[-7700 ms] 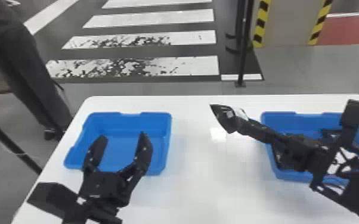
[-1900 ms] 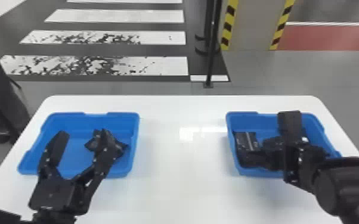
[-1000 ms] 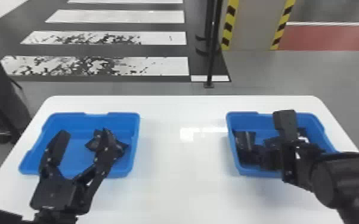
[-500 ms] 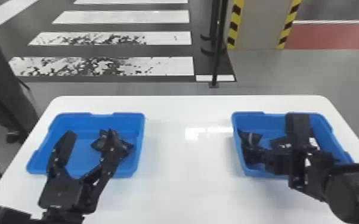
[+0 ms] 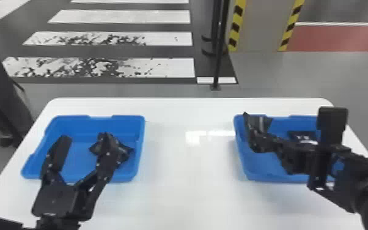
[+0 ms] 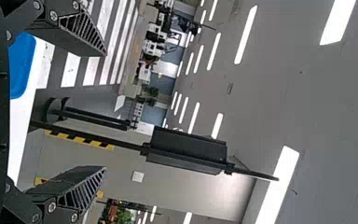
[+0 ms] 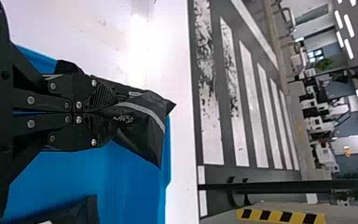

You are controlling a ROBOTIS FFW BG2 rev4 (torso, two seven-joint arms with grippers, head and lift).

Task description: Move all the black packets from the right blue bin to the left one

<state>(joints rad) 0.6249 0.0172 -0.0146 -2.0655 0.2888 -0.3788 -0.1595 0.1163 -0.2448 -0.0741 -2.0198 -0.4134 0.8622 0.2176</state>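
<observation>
My left gripper (image 5: 84, 138) stands open above the left blue bin (image 5: 84, 120); in the left wrist view the left gripper (image 6: 105, 111) has nothing between its fingers. A black packet (image 5: 126, 150) lies in that bin, partly behind a finger. My right gripper (image 5: 272, 143) is over the right blue bin (image 5: 238, 134), shut on a black packet (image 5: 263, 123) near the bin's left wall. From the right wrist view, the right gripper (image 7: 106, 112) pinches that packet (image 7: 142, 126), which sticks out past the fingertips. Another black packet (image 5: 302, 135) lies in the right bin, partly covered by the arm.
A white table (image 5: 186, 189) carries both bins, with a stretch of tabletop between them. Beyond its far edge stands a black post (image 5: 220, 61) on the floor. Dark legs of a stand or person are at the far left.
The right gripper has come up with a packet, which was low in the right bin half a second ago. The left gripper holds its place. The left bin held no packet in the oldest frame.
</observation>
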